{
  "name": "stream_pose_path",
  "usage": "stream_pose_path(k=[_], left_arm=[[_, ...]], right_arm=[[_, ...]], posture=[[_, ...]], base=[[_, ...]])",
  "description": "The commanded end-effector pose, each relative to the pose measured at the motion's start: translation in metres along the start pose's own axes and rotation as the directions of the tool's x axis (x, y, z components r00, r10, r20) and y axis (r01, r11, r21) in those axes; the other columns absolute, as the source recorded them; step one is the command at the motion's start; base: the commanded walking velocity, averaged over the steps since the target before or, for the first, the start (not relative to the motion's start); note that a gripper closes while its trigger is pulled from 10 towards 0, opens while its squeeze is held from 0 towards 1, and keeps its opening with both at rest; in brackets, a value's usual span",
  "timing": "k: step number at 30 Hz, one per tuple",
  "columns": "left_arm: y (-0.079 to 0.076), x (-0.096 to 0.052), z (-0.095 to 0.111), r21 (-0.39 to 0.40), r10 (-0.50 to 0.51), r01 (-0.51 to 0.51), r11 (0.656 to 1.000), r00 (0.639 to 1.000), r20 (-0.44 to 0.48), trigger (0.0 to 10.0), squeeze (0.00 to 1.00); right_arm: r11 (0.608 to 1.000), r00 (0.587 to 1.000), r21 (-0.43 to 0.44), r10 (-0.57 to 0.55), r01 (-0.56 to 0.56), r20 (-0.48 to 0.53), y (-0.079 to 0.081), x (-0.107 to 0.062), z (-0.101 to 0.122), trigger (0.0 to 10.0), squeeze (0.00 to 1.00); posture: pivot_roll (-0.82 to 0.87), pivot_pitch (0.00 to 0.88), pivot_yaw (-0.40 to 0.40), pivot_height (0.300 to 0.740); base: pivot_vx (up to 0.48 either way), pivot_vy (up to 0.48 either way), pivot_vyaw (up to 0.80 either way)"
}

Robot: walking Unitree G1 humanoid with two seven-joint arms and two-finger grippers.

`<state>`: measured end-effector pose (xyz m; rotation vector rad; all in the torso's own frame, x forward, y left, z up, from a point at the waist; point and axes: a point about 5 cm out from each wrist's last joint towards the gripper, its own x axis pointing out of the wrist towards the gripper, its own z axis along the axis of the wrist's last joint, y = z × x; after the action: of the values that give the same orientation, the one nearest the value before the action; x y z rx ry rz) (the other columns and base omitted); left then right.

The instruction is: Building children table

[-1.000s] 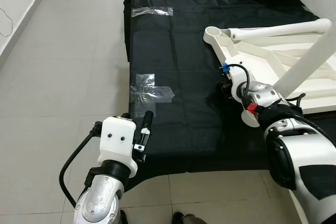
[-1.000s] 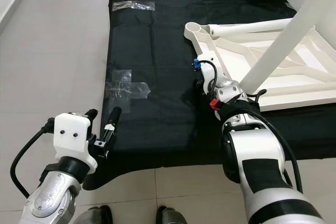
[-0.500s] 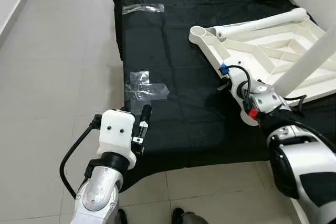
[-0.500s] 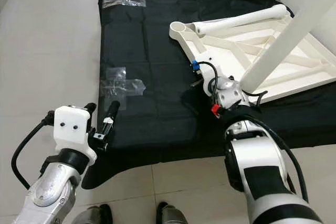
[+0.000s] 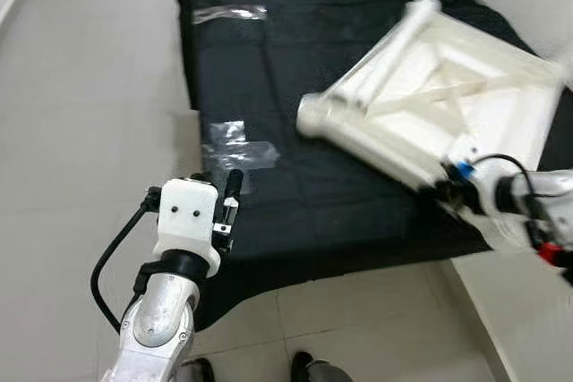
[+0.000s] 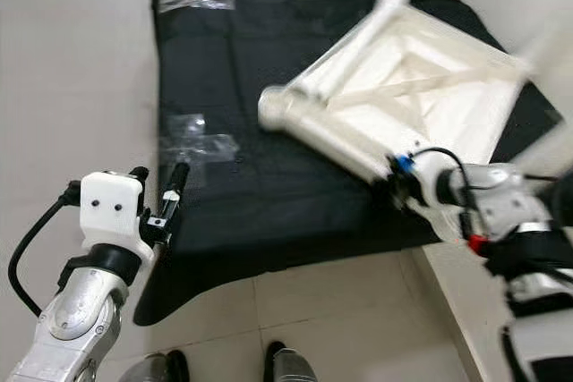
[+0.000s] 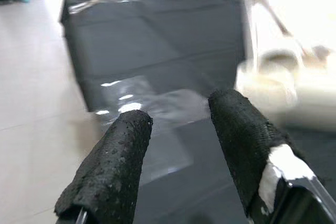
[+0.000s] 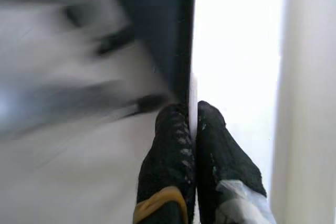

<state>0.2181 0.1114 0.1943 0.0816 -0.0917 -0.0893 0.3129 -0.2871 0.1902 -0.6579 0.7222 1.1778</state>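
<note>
My right gripper [image 8: 191, 129] is clenched on the edge of the white table frame [image 5: 430, 105], which sits tilted over the black mat [image 5: 269, 69] at centre right. My left gripper [image 7: 176, 124] hovers released at lower left, near clear tape [image 5: 235, 151].

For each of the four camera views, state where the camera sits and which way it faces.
Left eye view: on the head, looking down at the black cloth; left hand shows.
Right eye view: same head, same scene; right hand at the white table frame.
Left wrist view: along its fingers toward clear tape.
Right wrist view: along fingers pinching the frame's edge.
Both eye views share most of the scene.
</note>
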Motion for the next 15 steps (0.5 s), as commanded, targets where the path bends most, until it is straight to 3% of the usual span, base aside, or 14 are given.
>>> stream_pose_path(k=[1,5,8,9,10,13,14,15], left_arm=[[-0.002,-0.001,-0.002,0.005,-0.015,0.015,1.000,1.000,-0.005,10.0,0.00],[-0.002,0.000,-0.003,0.006,-0.015,0.015,1.000,1.000,-0.004,10.0,0.00],[-0.001,0.000,-0.003,0.004,-0.009,0.009,1.000,1.000,-0.002,10.0,0.00],[-0.001,0.000,-0.003,0.004,-0.008,0.008,1.000,1.000,-0.002,10.0,0.00],[-0.001,0.000,-0.004,0.004,-0.010,0.010,1.000,1.000,-0.002,10.0,0.00],[-0.001,0.000,-0.004,0.005,-0.010,0.010,1.000,1.000,-0.001,10.0,0.00],[-0.001,0.000,-0.004,0.006,-0.010,0.010,1.000,1.000,-0.001,10.0,0.00],[-0.001,0.000,-0.004,0.007,-0.011,0.011,1.000,1.000,-0.001,10.0,0.00]], right_arm=[[0.972,0.977,-0.115,0.196,-0.205,-0.080,0.010,0.021,-0.001,0.0,0.00],[0.967,0.972,-0.181,0.143,-0.178,-0.189,0.006,0.016,-0.007,0.0,0.00],[0.961,0.968,-0.274,-0.028,-0.044,-0.251,-0.005,0.018,-0.008,0.0,0.00],[0.936,0.958,-0.330,-0.199,0.124,-0.204,-0.018,0.021,0.003,3.6,0.00],[0.918,0.951,-0.338,-0.272,0.209,-0.150,-0.027,0.022,0.014,3.6,0.00],[0.913,0.949,-0.340,-0.284,0.224,-0.137,-0.029,0.021,0.017,4.0,0.00],[0.881,0.925,-0.376,-0.358,0.289,-0.129,-0.035,0.020,0.023,10.0,0.00],[0.852,0.904,-0.403,-0.411,0.334,-0.121,-0.040,0.019,0.027,10.0,0.00]], posture=[[0.07,0.219,-0.073,0.740],[0.07,0.214,-0.072,0.740],[0.07,0.208,-0.072,0.740],[0.07,0.204,-0.073,0.740],[0.07,0.204,-0.073,0.740],[0.07,0.203,-0.074,0.740],[0.07,0.201,-0.072,0.740],[0.07,0.201,-0.072,0.740]], base=[[0.000,0.000,0.00],[0.000,0.000,0.00],[0.000,0.000,0.00],[0.000,0.000,0.00],[0.000,0.000,0.00],[0.000,0.000,0.00],[0.000,0.000,0.00],[0.000,0.000,0.00]])
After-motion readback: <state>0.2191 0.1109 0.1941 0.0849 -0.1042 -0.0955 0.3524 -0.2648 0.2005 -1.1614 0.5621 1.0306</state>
